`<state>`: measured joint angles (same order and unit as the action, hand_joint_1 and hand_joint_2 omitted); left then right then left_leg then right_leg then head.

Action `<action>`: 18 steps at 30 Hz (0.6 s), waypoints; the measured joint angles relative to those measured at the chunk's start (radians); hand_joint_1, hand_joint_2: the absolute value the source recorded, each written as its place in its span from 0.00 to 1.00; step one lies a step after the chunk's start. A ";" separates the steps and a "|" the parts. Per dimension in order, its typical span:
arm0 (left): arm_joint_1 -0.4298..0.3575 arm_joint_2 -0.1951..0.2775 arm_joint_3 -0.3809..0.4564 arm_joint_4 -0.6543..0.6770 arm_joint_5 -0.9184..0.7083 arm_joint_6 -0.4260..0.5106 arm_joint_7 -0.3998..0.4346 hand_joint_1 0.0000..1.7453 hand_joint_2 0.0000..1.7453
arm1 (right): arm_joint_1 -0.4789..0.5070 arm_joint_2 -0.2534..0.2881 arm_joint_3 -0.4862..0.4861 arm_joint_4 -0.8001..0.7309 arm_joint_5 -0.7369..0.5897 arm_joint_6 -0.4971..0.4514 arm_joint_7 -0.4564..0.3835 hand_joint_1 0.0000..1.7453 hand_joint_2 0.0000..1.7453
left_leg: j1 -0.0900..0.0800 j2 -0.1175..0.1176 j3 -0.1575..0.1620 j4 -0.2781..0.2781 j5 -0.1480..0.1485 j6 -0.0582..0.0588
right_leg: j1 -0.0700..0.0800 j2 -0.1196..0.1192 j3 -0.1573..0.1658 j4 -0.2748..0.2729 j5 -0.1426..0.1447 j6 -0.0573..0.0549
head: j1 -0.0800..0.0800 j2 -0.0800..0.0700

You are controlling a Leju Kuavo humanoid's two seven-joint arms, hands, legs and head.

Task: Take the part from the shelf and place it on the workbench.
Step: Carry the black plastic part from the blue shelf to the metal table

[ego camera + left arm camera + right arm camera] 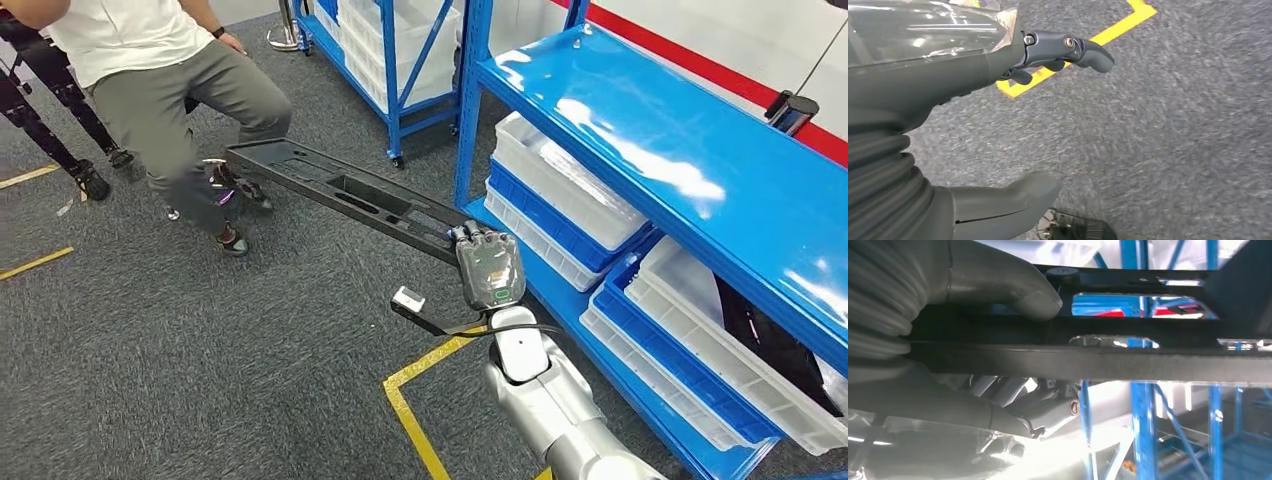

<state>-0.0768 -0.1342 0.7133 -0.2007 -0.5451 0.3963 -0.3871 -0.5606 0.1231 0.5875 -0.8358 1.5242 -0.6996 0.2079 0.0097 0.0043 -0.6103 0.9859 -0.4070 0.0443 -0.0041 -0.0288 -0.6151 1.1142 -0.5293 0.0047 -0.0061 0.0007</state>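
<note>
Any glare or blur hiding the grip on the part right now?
Head view: glare only on the blue shelf top; right robot hand and black part are sharp. Right wrist view: blown-out white below the part, thumb clear. Left wrist view: carpet slightly smeared.

I'm looking into a warehouse or factory stockroom: blue steel shelving runs along my right, its lower levels packed with white plastic bins, and a second rack on wheels stands further back. Grey industrial carpet carries yellow floor-marking tape, with a red stripe along the wall.
</note>
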 joint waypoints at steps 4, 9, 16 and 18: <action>-0.007 0.002 -0.017 0.000 -0.024 -0.009 0.003 0.00 1.00 | 0.052 -0.061 0.020 -0.051 0.000 0.001 0.081 1.00 1.00 | 0.000 -0.046 -0.001 0.000 0.001 0.004 | -0.007 0.024 -0.089 0.169 -0.051 0.009 | 0.007 0.000; -0.020 0.003 -0.033 0.000 -0.050 -0.016 0.022 0.00 1.00 | 0.085 -0.114 0.063 -0.124 0.000 0.013 0.160 1.00 1.00 | -0.005 -0.084 -0.009 0.018 -0.006 -0.013 | -0.016 0.055 0.034 -0.098 0.063 0.029 | 0.009 0.000; -0.028 0.002 -0.043 0.000 -0.069 -0.019 0.036 0.00 1.00 | 0.135 -0.165 0.114 -0.199 0.000 0.030 0.222 1.00 1.00 | 0.003 -0.018 -0.095 0.186 -0.101 -0.044 | -0.015 0.022 0.043 -0.107 0.071 -0.019 | -0.007 0.000; -0.029 -0.002 -0.046 0.000 -0.075 -0.024 0.037 0.00 1.00 | 0.150 -0.179 0.127 -0.209 0.000 0.034 0.235 1.00 1.00 | 0.005 -0.009 -0.152 0.296 -0.138 -0.048 | -0.010 0.007 0.044 -0.107 0.069 -0.023 | -0.008 0.000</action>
<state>-0.1061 -0.1358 0.6671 -0.2002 -0.6196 0.3722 -0.3503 -0.4106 -0.0563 0.7145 -1.0449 1.5244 -0.6654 0.4428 0.0143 -0.0044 -0.7622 1.2822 -0.5449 -0.0035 -0.0142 -0.0214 -0.5714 1.0073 -0.4606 -0.0181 -0.0137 0.0008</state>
